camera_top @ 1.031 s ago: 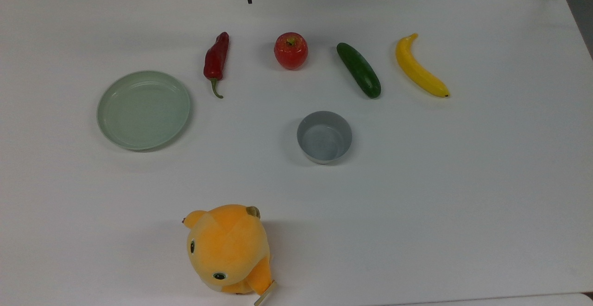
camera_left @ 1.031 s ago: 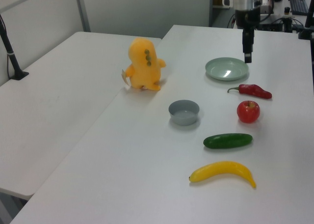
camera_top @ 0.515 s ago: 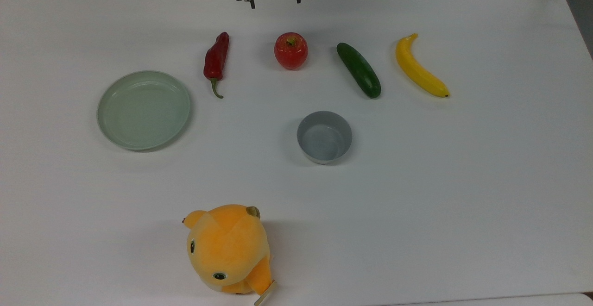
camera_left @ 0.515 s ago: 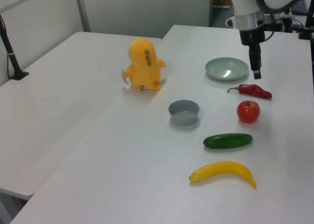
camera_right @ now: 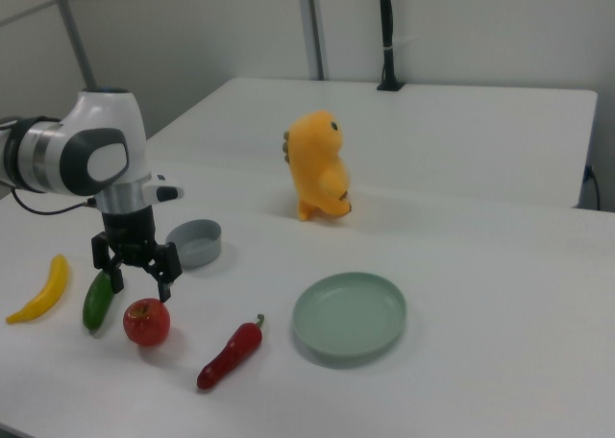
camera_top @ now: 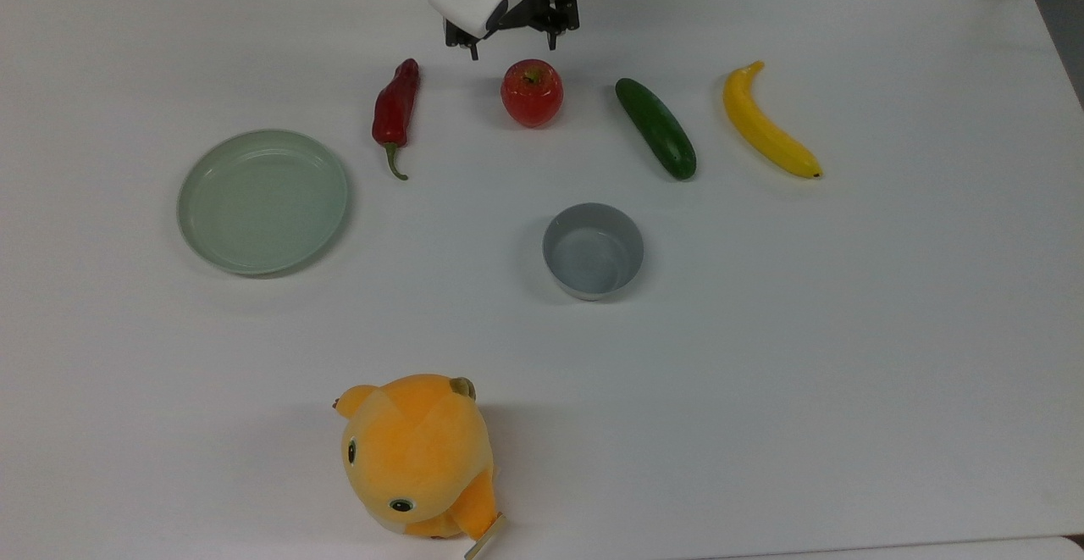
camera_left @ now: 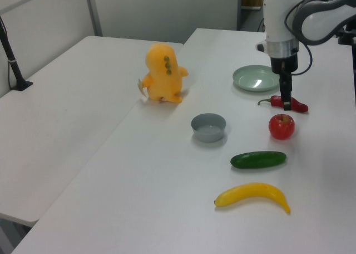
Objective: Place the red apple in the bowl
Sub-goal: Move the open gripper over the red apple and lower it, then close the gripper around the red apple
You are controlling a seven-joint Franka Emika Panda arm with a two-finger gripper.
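Lowered from the table's edge, the spread, empty end effector (camera_right: pixel 139 277) hangs above the apple (camera_right: pixel 146 323); glossy, it suits a grip across its widest part.

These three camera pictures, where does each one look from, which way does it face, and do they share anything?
Top view: high above, looking down on the white table; the gripper with open fingers enters at the top edge, beside the red apple.
Left view: from one end of the table, looking along the row from banana toward plate; arm and gripper show.
Right view: from the opposite end, plate nearest; gripper above the apple.
Shared: all show the bowl and orange plush toy.
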